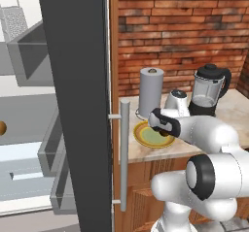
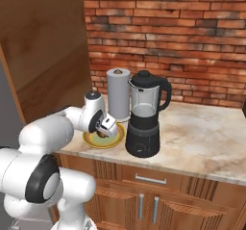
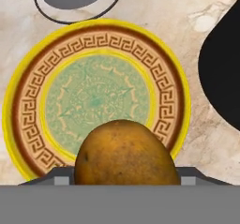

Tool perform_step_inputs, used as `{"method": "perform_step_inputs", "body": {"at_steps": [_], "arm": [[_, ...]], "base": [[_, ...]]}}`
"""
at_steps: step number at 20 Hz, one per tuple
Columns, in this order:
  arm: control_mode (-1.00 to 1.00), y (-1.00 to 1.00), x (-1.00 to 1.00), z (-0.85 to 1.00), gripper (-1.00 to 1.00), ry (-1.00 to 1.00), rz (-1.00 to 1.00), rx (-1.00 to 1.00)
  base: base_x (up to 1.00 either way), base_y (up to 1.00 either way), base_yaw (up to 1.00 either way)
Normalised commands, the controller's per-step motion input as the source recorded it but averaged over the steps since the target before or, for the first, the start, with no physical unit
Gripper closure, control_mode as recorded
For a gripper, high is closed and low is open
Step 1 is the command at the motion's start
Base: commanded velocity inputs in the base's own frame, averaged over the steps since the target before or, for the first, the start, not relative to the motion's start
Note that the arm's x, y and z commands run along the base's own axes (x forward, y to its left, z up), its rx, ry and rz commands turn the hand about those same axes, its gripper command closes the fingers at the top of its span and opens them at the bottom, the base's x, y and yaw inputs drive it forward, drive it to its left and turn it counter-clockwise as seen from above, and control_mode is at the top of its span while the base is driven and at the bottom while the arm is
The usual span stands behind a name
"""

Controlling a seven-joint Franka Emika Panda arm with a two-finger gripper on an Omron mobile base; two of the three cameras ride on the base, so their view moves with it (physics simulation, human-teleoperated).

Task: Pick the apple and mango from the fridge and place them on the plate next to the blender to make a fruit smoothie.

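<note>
Mango (image 3: 125, 153): I am holding it clamped in the gripper (image 2: 105, 129), hovering over the plate (image 3: 28, 101). Plate: sitting on the counter (image 2: 202, 137) beside the blender (image 2: 144, 116). Fridge (image 1: 78, 100): standing open.

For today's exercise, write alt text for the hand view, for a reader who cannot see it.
A brown-yellow mango, held in the hand, hangs above the near rim of a round yellow plate with a green centre, on a pale marble counter.
</note>
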Motion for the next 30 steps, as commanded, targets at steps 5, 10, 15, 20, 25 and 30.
{"method": "perform_step_inputs", "body": {"at_steps": [5, 10, 15, 20, 25, 30], "arm": [[-1.00, 0.00, 0.18, -0.07, -1.00, -0.01, -0.03, -0.02], [-1.00, 0.10, 0.00, 0.00, -1.00, -0.10, -0.04, -0.02], [-1.00, 0.04, -0.05, 0.07, -1.00, -0.03, -0.01, 0.00], [-1.00, 0.00, -0.79, 0.56, -1.00, 0.00, 0.00, 0.00], [-1.00, 0.00, -1.00, 0.68, -1.00, 0.00, 0.00, 0.00], [-1.00, 0.00, -1.00, 0.62, -1.00, 0.00, 0.00, 0.00]], "base": [[0.00, 0.00, 0.00], [0.00, 0.00, 0.00], [0.00, 0.00, 0.00], [0.00, 0.00, 0.00], [0.00, 0.00, 0.00], [0.00, 0.00, 0.00]]}}
